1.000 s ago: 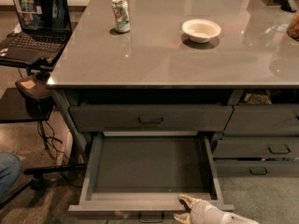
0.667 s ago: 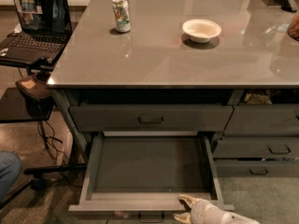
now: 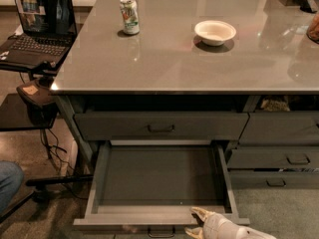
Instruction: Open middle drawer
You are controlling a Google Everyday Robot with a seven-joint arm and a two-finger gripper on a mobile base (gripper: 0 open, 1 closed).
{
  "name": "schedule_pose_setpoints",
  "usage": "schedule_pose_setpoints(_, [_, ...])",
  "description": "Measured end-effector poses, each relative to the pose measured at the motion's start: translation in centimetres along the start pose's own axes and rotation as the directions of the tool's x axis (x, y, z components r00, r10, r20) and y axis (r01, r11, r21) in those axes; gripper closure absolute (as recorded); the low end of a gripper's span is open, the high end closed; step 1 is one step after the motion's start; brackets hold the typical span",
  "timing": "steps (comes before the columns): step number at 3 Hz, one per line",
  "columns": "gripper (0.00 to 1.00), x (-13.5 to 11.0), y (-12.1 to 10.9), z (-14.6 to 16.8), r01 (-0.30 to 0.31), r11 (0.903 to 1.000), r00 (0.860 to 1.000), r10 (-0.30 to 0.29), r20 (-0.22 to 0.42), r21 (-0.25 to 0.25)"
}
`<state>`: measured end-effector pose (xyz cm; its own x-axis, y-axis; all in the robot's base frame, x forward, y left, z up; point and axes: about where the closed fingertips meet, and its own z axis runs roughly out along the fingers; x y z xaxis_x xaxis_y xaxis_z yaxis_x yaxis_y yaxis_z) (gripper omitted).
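The middle drawer (image 3: 159,176) is pulled far out of the counter and shows its plain, empty grey tray. Its front edge (image 3: 134,219) lies near the bottom of the view, with the small black loop handle (image 3: 161,230) just below it at centre. My gripper (image 3: 195,223), white and cream, comes in from the bottom right. It sits at the drawer front, just right of the handle. One fingertip (image 3: 199,214) rests over the front's top edge and the other (image 3: 192,231) is lower, with a gap between them. It holds nothing.
The shut top drawer (image 3: 160,126) is above, under the grey countertop (image 3: 199,59), which carries a can (image 3: 129,15) and a white bowl (image 3: 215,32). More drawers (image 3: 297,158) are at right. A laptop (image 3: 37,24) on a side stand, a chair base (image 3: 45,183) and a person's knee (image 3: 7,180) are at left.
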<state>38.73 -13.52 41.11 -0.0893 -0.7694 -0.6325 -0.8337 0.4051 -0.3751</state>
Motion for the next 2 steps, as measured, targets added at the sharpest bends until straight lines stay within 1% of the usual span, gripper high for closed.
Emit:
schedule_pose_setpoints(1, [0.12, 0.0, 0.0, 0.0, 0.0, 1.0, 1.0, 0.0, 0.0, 0.0])
schedule_pose_setpoints(2, [0.0, 0.0, 0.0, 0.0, 0.0, 1.0, 1.0, 0.0, 0.0, 0.0])
